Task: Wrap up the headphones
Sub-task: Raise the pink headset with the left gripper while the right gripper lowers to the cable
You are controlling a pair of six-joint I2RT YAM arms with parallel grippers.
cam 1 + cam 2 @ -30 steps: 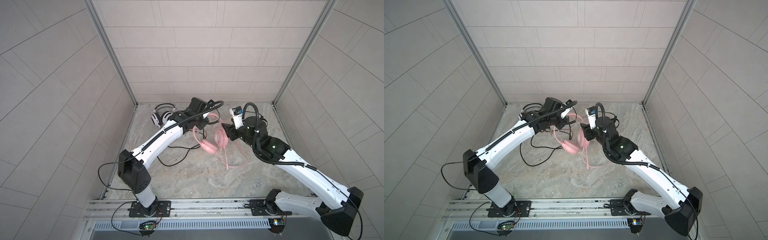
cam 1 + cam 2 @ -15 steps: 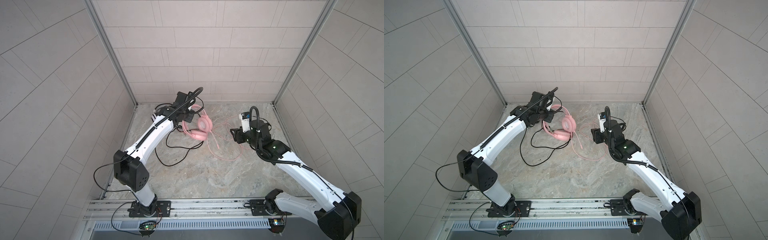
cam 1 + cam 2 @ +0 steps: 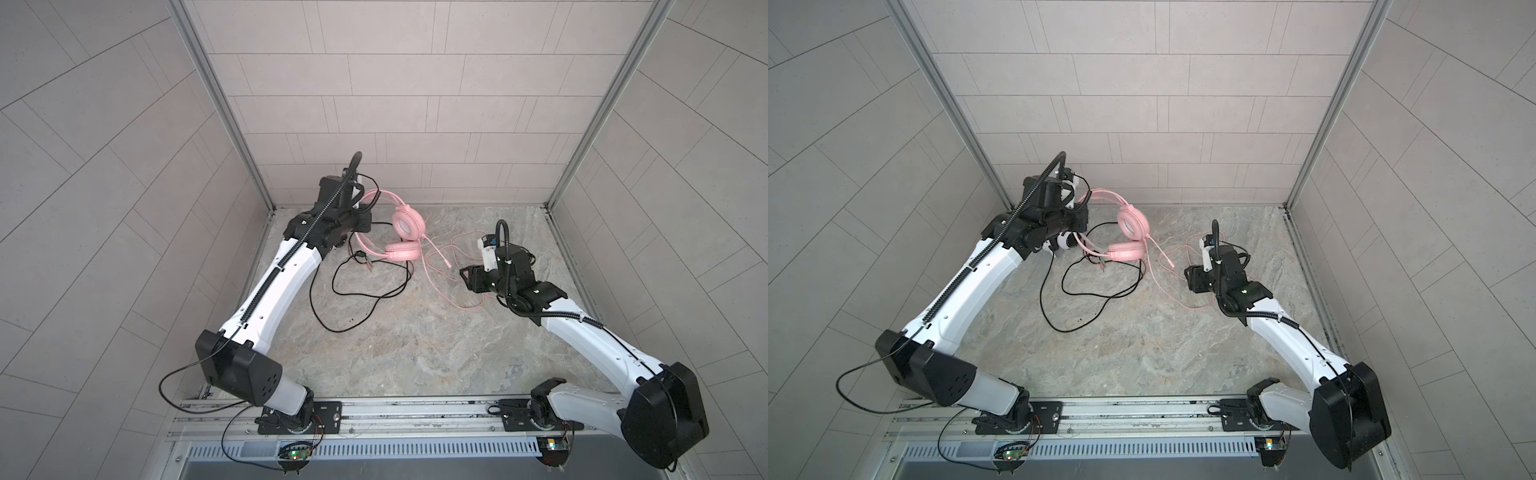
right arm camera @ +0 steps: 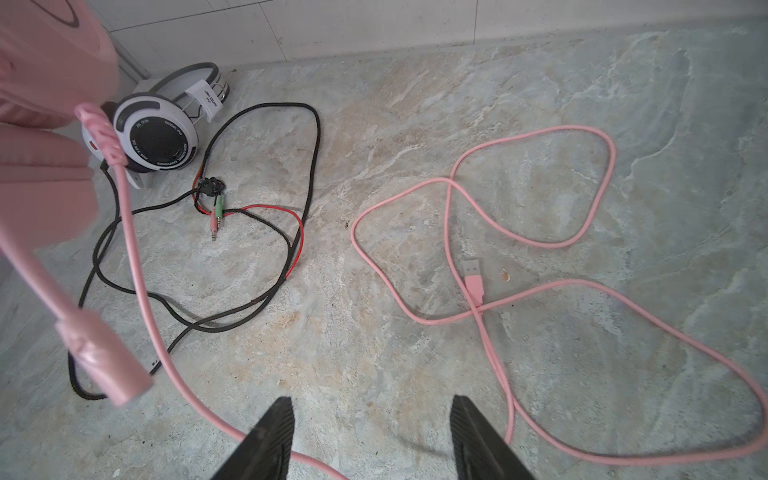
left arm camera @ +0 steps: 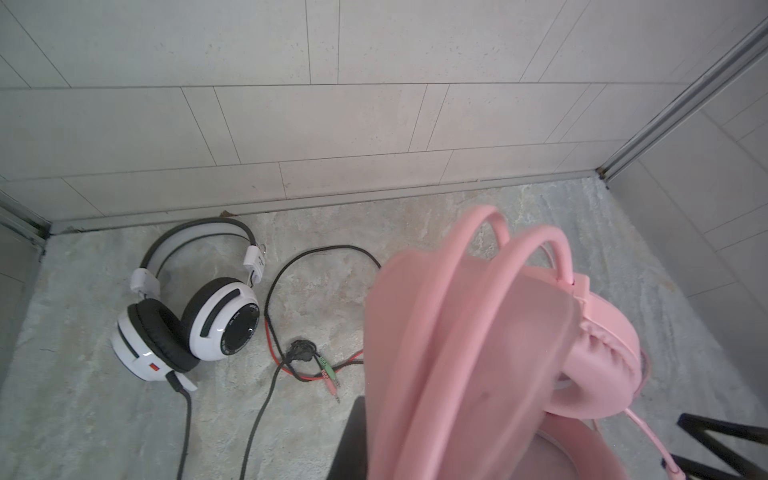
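**Pink headset moved back to 12 o'clock; right claw withdrawn**

Since 1 second ago, the pink headset [image 3: 408, 222] has travelled from table centre to about 12 o'clock. The right gripper [image 4: 370, 399] has backed away to 2 o'clock.

1. Handling (judged). The headset looks light. Its headband [image 5: 478, 332] looks springy, the ear cushions soft, and the microphone boom [image 4: 99, 361] thin and easily bent. The pink cable [image 4: 532, 241] is limp and lies in 2 loose loops on the table [image 3: 415, 353] between 1 and 2 o'clock. Its USB plug [image 4: 473, 282] lies across them.
2. Grip points. Hold the body by the headband. Take the cable along its free run or at the plug, never by the boom.
3. Left arm. The left gripper [image 3: 365, 216] is raised at 11 o'clock, jaws closed on the headband. Both cups hang below. Whether the lower cup touches the table cannot be told.
4. Right arm. Elbow bent, wrist low, claw about half open and empty, aimed toward 9 o'clock over the cable.
5. Surroundings. The white-and-black headset [image 5: 187, 324] lies near 10 o'clock, its black cable [image 4: 311, 166] unwound.
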